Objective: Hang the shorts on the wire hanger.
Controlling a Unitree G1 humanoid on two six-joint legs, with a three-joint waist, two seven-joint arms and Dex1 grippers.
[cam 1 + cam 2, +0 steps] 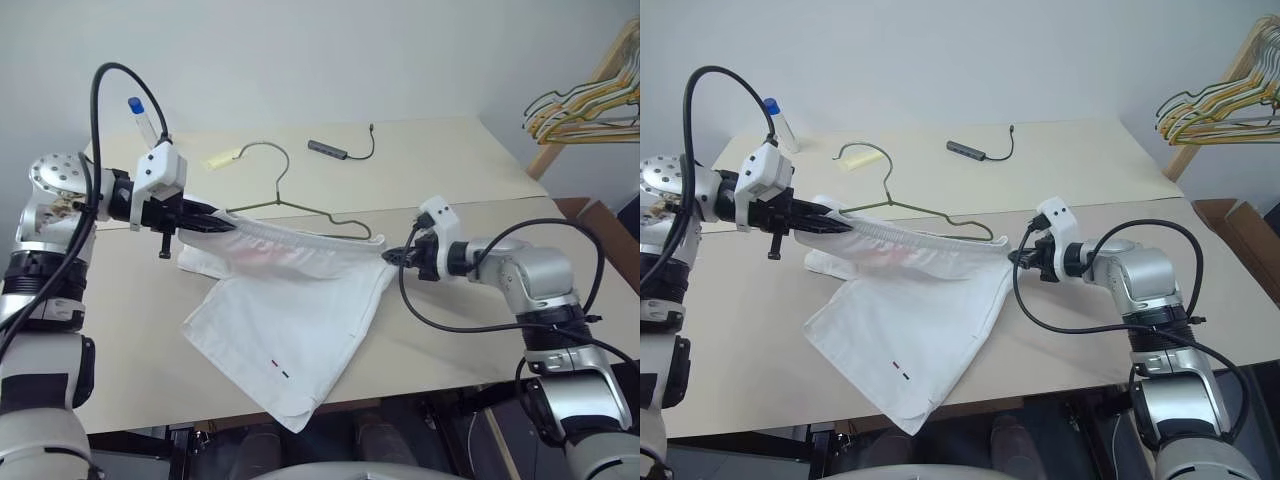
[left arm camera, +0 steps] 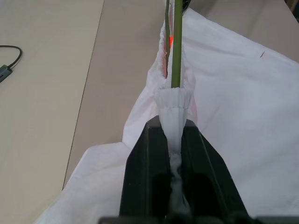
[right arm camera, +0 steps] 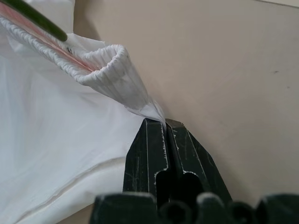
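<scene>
The shorts are almost wholly on the bench, one white leg just reaching the near edge with two tiny dark marks showing close to its hem, while the rest of the cloth is lying spread across the near-middle of the top. Their gathered waistband is being held up off the surface and pulled into a taut line between the two arms. The left gripper is pinching the waistband's left end — its black fingers are squeezed tight on a bunched fold of white cloth. The right gripper is gripping the other end, jaws pressed together on just a small tip of the fabric, over the bare bench toward the right side. A faint pink smudge is showing through the cloth just under the waistband. The wire hanger is sitting right behind the stretched band, its thin olive-green wire running inside the open waistband at the left end, its hook curving over the rear top, beyond the seam where the two bench tops are meeting. Farther back, on the rear top, a yellow note and a dark adapter with a cable are lying — and by the far right corner a bunch of yellow and tan hangers is hanging on a wooden rack.
</scene>
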